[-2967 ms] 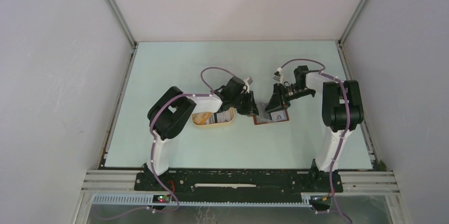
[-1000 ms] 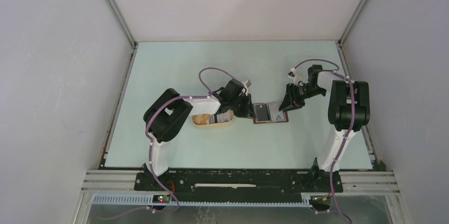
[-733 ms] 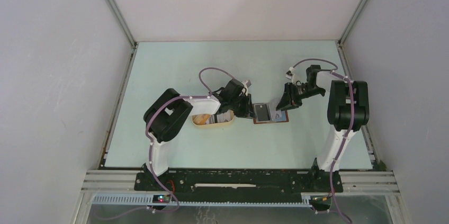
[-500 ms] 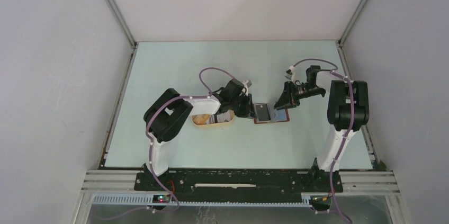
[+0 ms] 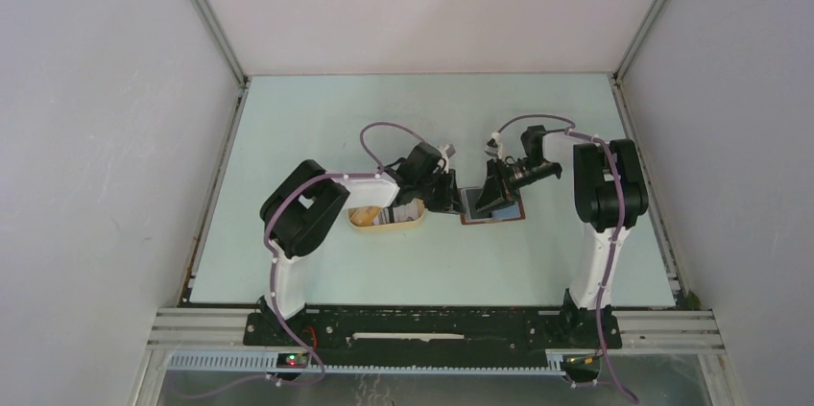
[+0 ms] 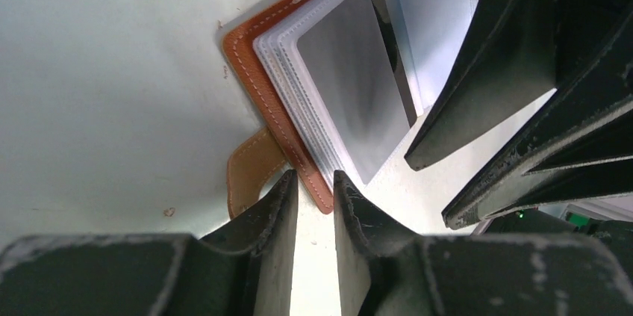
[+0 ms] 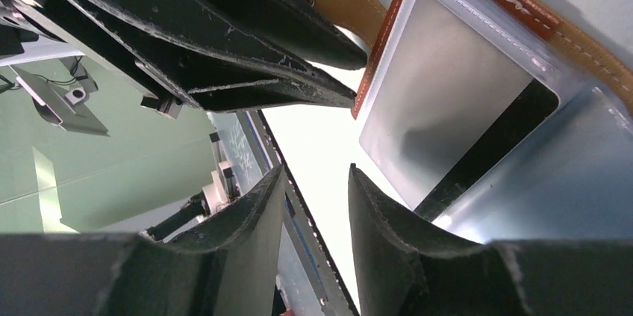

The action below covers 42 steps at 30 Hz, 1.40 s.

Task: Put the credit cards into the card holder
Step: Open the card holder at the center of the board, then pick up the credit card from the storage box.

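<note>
Reddish-brown leather folding wallet lies open, sleeving a grey plastic card; left gripper clenches its edge, right gripper hovers released.

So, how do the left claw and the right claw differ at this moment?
The left claw has a narrow gap and seems to pinch a corner of the card holder; the right claw stands wider, with nothing between its fingers. The left claw sits at the holder's edge, by its strap; the right claw hovers over the inserted card. Both are black and point at the holder.
</note>
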Tool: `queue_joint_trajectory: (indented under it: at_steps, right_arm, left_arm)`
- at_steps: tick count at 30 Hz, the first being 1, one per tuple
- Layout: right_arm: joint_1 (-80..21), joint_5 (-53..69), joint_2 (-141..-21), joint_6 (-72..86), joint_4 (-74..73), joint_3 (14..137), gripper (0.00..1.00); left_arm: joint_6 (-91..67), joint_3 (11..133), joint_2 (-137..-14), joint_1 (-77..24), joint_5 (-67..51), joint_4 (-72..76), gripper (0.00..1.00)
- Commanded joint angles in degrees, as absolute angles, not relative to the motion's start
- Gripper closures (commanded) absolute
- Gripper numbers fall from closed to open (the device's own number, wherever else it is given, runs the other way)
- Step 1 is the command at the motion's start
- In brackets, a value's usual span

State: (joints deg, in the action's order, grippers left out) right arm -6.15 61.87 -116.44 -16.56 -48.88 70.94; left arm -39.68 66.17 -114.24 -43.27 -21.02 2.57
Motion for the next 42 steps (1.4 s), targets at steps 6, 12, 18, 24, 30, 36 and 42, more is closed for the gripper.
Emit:
queue_joint_trajectory:
  at_steps: [6, 12, 18, 24, 30, 36, 42]
  right_arm:
    - [-2.5, 61.8, -114.2, -17.2, -49.2, 72.8, 0.60]
    - [2.4, 57.9, -110.5, -19.1, -48.9, 72.7, 0.67]
    - [3.7, 49.5, -109.9, -16.1, -45.3, 71.4, 0.69]
    - [2.7, 40.2, -110.8, -14.7, -44.1, 71.5, 0.70]
    - [3.0, 39.2, -110.0, -16.2, -44.0, 71.5, 0.69]
    - [5.1, 45.0, -100.3, -20.9, -45.6, 71.4, 0.67]
    - [5.2, 48.0, -87.5, -25.4, -46.6, 71.1, 0.65]
  left_arm:
    - [-39.8, 63.3, -106.5, -41.7, -16.3, 4.8, 0.71]
    - [-39.8, 62.5, -103.8, -41.9, -18.0, 9.3, 0.71]
    - [-39.7, 65.2, -106.1, -43.2, -19.9, 11.0, 0.71]
    - [-38.6, 67.6, -109.1, -44.2, -19.9, 8.3, 0.71]
    - [-32.2, 67.4, -102.6, -44.2, -12.9, 1.9, 0.71]
    - [-22.5, 63.7, -86.4, -44.2, 1.5, -5.4, 0.69]
    - [-16.0, 57.3, -70.4, -44.2, 14.5, -7.9, 0.47]
